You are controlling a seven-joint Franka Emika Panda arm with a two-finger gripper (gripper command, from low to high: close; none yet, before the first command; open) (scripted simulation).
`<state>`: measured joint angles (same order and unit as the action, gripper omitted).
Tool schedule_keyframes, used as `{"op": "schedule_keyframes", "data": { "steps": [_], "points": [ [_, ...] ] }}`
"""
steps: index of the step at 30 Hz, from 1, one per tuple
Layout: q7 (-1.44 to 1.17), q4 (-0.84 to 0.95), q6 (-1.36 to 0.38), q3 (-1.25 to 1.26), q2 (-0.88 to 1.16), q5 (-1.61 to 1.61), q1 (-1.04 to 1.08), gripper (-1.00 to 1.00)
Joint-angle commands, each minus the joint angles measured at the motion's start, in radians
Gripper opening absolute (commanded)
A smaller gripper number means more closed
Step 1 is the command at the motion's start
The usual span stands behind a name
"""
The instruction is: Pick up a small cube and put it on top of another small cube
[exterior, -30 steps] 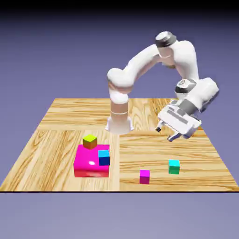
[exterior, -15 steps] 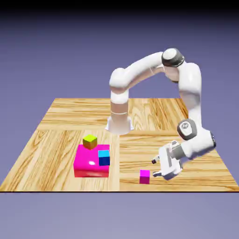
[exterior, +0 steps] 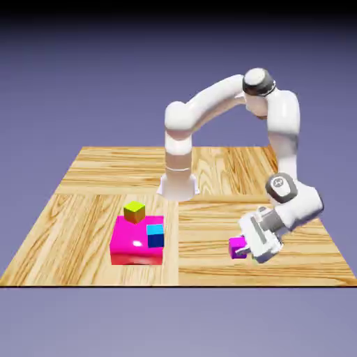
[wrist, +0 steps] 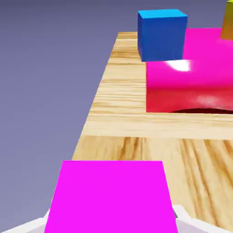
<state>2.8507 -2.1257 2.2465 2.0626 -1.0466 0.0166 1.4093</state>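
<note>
STEP: cube [wrist: 111, 198] to be raised level before sideways travel | CLAW [exterior: 242, 250]: closed on cube, pinching it | CUBE: at the exterior view's right of pink block [exterior: 132, 244] | METHOD: grip to be kept firm, faces square, jolts avoided

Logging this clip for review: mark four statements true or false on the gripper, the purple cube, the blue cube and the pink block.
1. The gripper is closed on the purple cube. True.
2. The blue cube lies on bare wood, away from the pink block. False: it sits at the block's edge, on top.
3. The pink block is larger than the purple cube. True.
4. The purple cube is stacked on the blue cube. False: it is in the gripper, apart from the blue cube.
</note>
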Motion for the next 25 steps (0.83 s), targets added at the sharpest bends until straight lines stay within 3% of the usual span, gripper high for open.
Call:
{"op": "schedule_keyframes", "data": {
  "steps": [1,15,22,23,25],
  "points": [
    [-0.007,-0.030,0.038,-0.012,0.008,0.019,-0.036,-1.00],
    [-0.093,-0.436,0.571,-0.175,0.117,0.303,-0.535,-1.00],
    [-0.058,-0.378,0.717,-0.051,-0.008,0.293,-0.338,-1.00],
    [-0.058,-0.378,0.717,-0.051,-0.008,0.293,-0.338,1.00],
    [-0.064,-0.389,0.690,-0.074,0.015,0.295,-0.374,1.00]
  ]
}}
